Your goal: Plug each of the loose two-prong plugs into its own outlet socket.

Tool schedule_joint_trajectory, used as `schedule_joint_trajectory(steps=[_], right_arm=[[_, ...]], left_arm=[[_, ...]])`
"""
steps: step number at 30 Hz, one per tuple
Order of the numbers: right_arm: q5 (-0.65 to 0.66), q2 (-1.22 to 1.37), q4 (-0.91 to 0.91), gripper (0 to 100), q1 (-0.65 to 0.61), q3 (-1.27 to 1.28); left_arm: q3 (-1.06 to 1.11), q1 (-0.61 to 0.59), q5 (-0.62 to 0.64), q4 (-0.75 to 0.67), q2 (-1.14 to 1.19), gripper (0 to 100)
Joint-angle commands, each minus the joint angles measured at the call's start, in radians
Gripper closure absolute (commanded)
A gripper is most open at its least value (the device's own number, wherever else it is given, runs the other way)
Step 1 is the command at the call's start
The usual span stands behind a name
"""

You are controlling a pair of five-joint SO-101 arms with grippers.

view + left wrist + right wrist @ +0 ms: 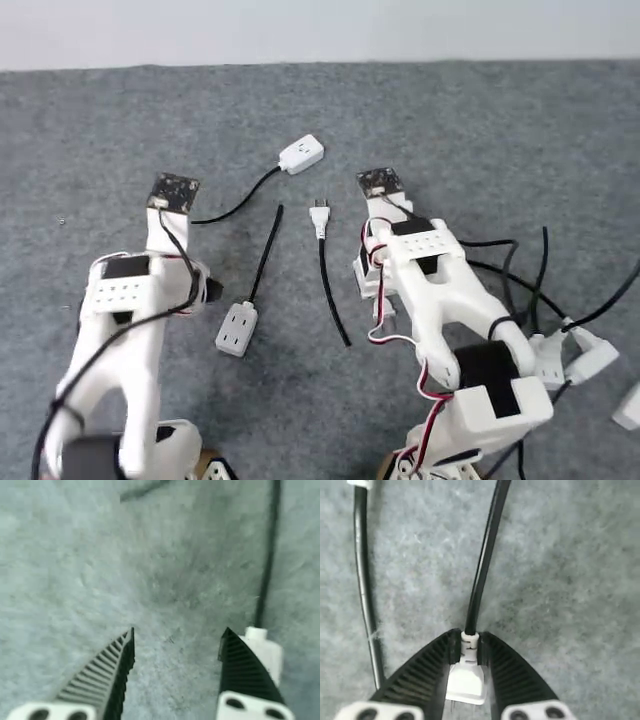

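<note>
My right gripper [468, 637] is shut on a white two-prong plug [466, 680], low over the grey carpet. Its black cord [485, 555] runs straight out from between the fingertips. A second loose plug [320, 216] lies on the carpet between the arms, its cord [333, 295] trailing toward the front. My left gripper [177, 635] stands open over bare carpet, and a white outlet socket [265, 647] lies just outside one finger. That socket [237, 328] lies beside the left arm in the high view. Another white socket [301, 153] lies farther back.
Grey carpet [480, 130] covers the table. Black cables [510, 270] and more white plug pieces [585, 352] are bunched at the right beside the right arm's base. A pale wall edge [320, 30] runs along the back.
</note>
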Motion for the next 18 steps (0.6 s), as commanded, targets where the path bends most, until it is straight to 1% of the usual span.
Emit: schedule_joint_trajectory(steps=[1, 5, 7, 9, 13, 16, 18], right_arm=[[0.014, 0.013, 0.001, 99.1, 0.013, -0.061], [0.014, 0.024, 0.01, 99.1, 0.016, -0.074], [0.014, 0.024, 0.01, 99.1, 0.016, -0.074], [0.014, 0.024, 0.01, 99.1, 0.013, -0.074], [0.014, 0.024, 0.016, 99.1, 0.013, -0.074], [0.014, 0.024, 0.016, 99.1, 0.015, -0.074], [0.014, 0.022, 0.016, 99.1, 0.015, -0.074]], left_arm=[[0.041, 0.086, -0.017, 0.149, -0.253, 74], [0.229, 0.212, -0.046, 0.232, -0.434, 74], [0.28, 0.244, -0.043, 0.262, -0.476, 74], [0.285, 0.245, -0.043, 0.275, -0.48, 74], [0.291, 0.255, -0.044, 0.235, -0.434, 74], [0.283, 0.255, -0.044, 0.137, -0.339, 74], [0.263, 0.255, -0.044, 0.081, -0.235, 74]])
